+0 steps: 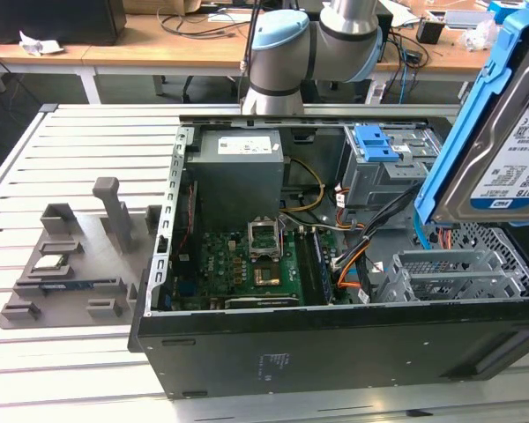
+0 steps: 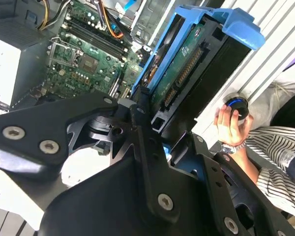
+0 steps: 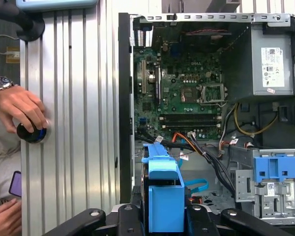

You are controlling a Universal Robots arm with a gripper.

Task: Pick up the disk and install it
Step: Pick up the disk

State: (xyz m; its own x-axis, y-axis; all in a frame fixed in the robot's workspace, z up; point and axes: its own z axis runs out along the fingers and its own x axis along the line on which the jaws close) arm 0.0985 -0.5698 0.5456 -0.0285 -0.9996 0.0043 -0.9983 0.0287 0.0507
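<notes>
**Fig.** We are viewing the gripper [image 2: 162, 123] holding the disk between its jaws. The jaws are standing only as far apart as the blue carrier between them, w/ nothing else in the grasp. The disk is projecting straight out beyond the fingertips and hanging in the air above the open computer case [image 3: 124, 98], touching no part of it. We are judging that this grip near one end is leaving the rest of the carrier free to enter a bay. We also think the raised, tilted pose is keeping it clear of the cables [image 3: 206, 152] and the motherboard [image 3: 187, 93] below.

Beside the gripper and outside the case, a person's hand [image 3: 22, 105] is resting on a dark knob [image 3: 32, 132] on the slatted table [image 3: 73, 98].

Hidden or unclear:
- The black linkage is covering the actual pad contact in both wrist views.
- In the exterior view the disk's label side is running off the frame edge.
- The grey drive cage [image 1: 450, 273] and the bay w/ the blue latch [image 3: 275, 169] are lying beneath, approx., but we cannot tell which is the intended slot.
- The person is cut off at the arm.
</notes>
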